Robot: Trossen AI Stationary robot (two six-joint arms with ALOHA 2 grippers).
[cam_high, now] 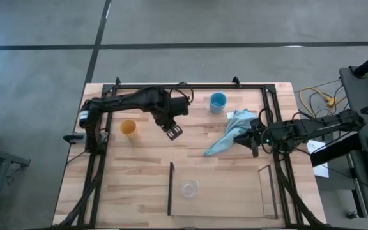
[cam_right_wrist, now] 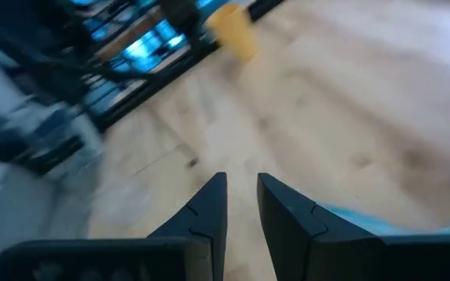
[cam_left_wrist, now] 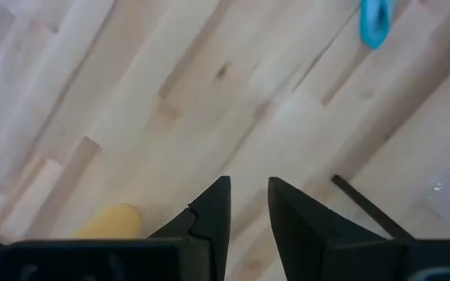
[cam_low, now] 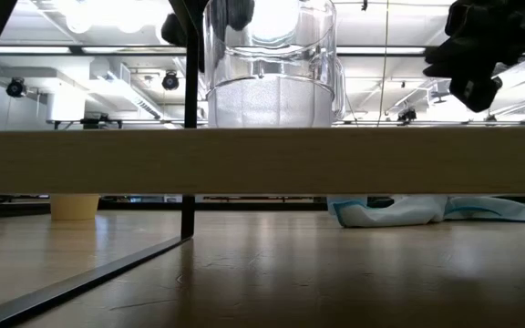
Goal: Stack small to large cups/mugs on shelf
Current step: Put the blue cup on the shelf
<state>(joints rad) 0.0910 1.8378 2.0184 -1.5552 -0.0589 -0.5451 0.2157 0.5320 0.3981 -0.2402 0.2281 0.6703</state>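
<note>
A clear cup [cam_high: 188,188] stands upright on the shelf's light wooden top [cam_high: 229,191], between its dark rod end pieces; it also shows in the low view [cam_low: 272,73]. A yellow-orange cup [cam_high: 128,128] stands on the table at the left. A light blue mug [cam_high: 218,102] stands at the far middle. My left gripper [cam_high: 173,131] is above the table between the yellow cup and the shelf, part open and empty [cam_left_wrist: 248,191]. My right gripper [cam_high: 253,136] is above the right end of a light blue cloth [cam_high: 232,131], its fingers part open with nothing between them [cam_right_wrist: 242,187]. My right gripper is well above the cloth's bunched right end [cam_right_wrist: 381,222]. No finger touches it. Nothing shows between the fingers.
The large black frame [cam_high: 190,85] runs around the tabletop. The shelf's left end piece [cam_high: 170,188] and right end piece [cam_high: 268,190] stand near the table's near edge. Bare wood [cam_high: 139,172] lies between the yellow cup and the shelf.
</note>
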